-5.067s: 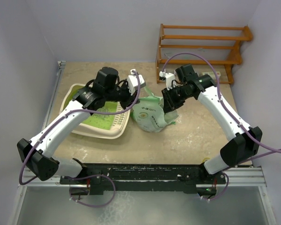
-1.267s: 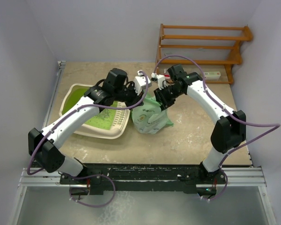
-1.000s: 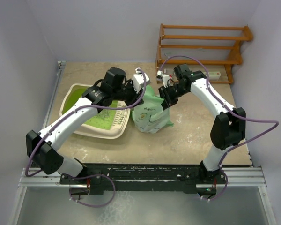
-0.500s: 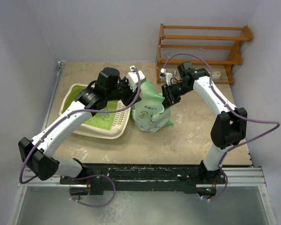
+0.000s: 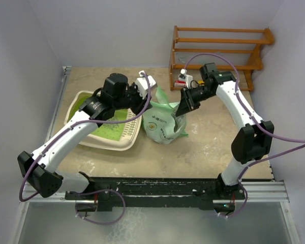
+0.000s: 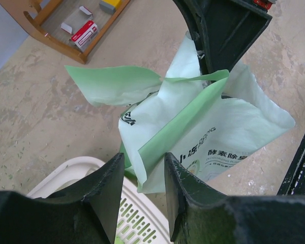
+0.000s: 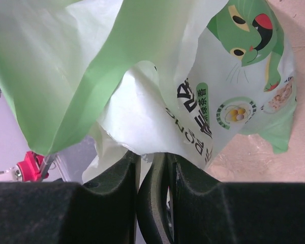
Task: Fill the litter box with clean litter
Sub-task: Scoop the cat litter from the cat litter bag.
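The right claw (image 7: pixel 149 158) is pinching the dark handle of a scoop that reaches into the light green printed plastic bag (image 5: pixel 161 123). Its two black fingers are nearly meeting, with the handle running down between them. It is holding the scoop in the mouth, and the bag is standing upright on the beige mottled table (image 5: pixel 208 147) rather than slumping and spilling. The left claw (image 6: pixel 144 163) is standing parted at the bag's left edge, on the tray side. A folded green strip of the bag is showing in the gap, but the fingers are not squeezing it. I judge that it is lining up for a hold there, so that it can steady the bag for the scoop.

The large cream plastic litter box with a bright green inside and slotted grille (image 5: pixel 105 144) is lying just left of the bag, grille end nearest, which is making for a short pour. The clean litter is not showing and is presumably sitting inside the bag. A paler patch is lying in the tray, but I cannot tell whether it is granules.

The bag is showing a cartoon green cat's face with a red mouth, bold dark Chinese characters and a round emblem of yellow pellets. In the left wrist view a line seems to begin 酵素除, and the rest is being cut off. At the far right, the orange-brown wooden rack (image 5: pixel 218 48) is holding a small red-and-white packet (image 6: pixel 84 31), its print too small to read.
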You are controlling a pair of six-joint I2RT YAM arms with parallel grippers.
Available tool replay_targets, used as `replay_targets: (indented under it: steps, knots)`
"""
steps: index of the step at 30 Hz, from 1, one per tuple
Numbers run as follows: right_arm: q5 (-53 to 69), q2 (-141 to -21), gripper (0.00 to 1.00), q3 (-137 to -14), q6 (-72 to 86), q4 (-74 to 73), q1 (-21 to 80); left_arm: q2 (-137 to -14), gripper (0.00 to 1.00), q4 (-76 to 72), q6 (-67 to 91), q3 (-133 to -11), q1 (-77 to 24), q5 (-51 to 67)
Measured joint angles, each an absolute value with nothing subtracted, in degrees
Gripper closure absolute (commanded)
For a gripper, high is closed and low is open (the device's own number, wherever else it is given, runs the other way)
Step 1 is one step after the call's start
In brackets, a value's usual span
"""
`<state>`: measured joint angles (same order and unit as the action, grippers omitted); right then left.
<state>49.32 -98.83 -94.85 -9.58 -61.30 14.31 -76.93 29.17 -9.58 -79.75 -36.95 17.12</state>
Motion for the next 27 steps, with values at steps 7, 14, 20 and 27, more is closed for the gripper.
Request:
replay_targets:
  steps: [7,14,20,27]
  knots:
    - [52.05,-98.85,1.0,-94.87,-9.61,-63.11,11.27,-76.55,0.65,29.19,-9.58,-79.75,-36.95,16.36]
    - [55.53,-99.07,1.0,-95.44,-9.58,-65.71,7.27,-76.05,0.66,29.21,-9.58,-79.75,-36.95,15.55]
    - [56.75,-99.09,1.0,-95.79,-9.47,-66.48,6.83,-75.61,0.66,29.41,-9.58,-79.75,-36.95,14.7]
    - [57.84,-99.88,1.0,-96.64,-8.93,-67.16,5.08,-74.76,0.67,29.67,-9.56,-79.75,-36.95,14.37]
